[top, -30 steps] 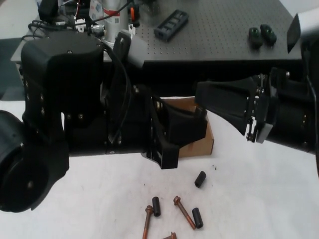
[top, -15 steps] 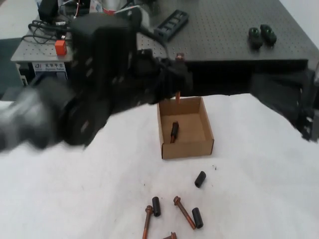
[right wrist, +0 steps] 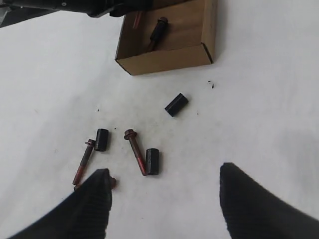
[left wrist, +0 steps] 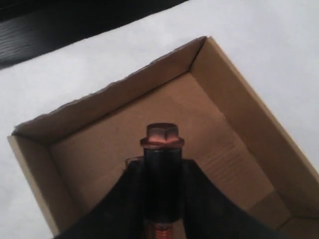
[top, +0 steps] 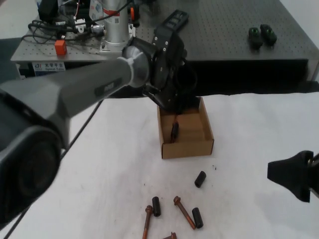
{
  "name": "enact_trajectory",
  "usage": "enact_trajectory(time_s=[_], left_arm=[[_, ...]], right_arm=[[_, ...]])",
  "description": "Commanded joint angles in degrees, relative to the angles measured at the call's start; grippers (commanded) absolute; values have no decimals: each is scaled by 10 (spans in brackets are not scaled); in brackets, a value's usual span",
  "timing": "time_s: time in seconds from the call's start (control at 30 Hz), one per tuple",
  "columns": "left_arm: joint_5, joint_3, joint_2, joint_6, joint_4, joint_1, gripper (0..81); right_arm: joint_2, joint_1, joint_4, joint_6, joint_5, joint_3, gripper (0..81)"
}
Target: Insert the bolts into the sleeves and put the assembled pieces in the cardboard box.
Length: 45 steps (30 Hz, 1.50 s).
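The cardboard box point(top: 187, 148) stands mid-bench with one assembled piece point(top: 174, 130) lying inside. My left gripper point(top: 173, 103) hangs over the box's far side. In the left wrist view this gripper point(left wrist: 160, 174) is shut on a black sleeve point(left wrist: 160, 189) with a copper bolt head point(left wrist: 162, 137) above it, over the box floor point(left wrist: 209, 129). My right gripper point(right wrist: 164, 172) is open, well up and to the right of the loose parts: three black sleeves point(right wrist: 176, 104) point(right wrist: 101, 139) point(right wrist: 152, 161) and copper bolts point(right wrist: 135, 149) point(right wrist: 83, 162). The high view has it point(top: 294, 175) at the lower right.
A white cloth point(top: 249, 124) covers the near bench. Behind the box runs a dark perforated table point(top: 224, 30) with a black tray point(top: 172, 22), two dark knobs point(top: 262, 36) and cables. A third bolt point(top: 171, 235) lies at the near edge.
The left arm has swung from close to the camera out over the box with its piece. The right arm has dropped from beside the box to the lower right.
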Motion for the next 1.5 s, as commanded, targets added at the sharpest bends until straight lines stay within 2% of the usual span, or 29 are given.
enact_trajectory(time_s=[0.0,0.13,0.23,0.47,0.6,0.8,0.9,1.0,1.2,1.33,1.47], left_arm=[[-8,-28,5,10,13,0,6],[-8,-29,16,8,13,0,6],[-8,-29,18,3,13,0,6],[-8,-29,18,3,13,0,215],[-8,-29,11,3,20,0,220],[-8,-29,-59,13,78,12,220],[-8,-19,-108,19,121,26,220],[-8,24,-161,19,123,40,220],[-12,161,-279,28,99,48,220],[-22,237,-342,31,72,48,220],[-22,278,-383,36,72,48,220]], right_arm=[[-3,-2,8,-7,2,-6,461],[9,3,3,-7,10,-6,461],[41,25,3,-27,40,-6,461],[193,100,-26,-51,48,-23,460],[306,155,-52,-88,76,-73,419],[450,214,-49,-135,90,-173,417],[518,248,-32,-158,119,-222,416],[577,275,-13,-188,146,-268,416],[676,303,-3,-191,167,-325,414],[713,304,21,-191,194,-340,339],[727,306,30,-204,194,-340,185]])
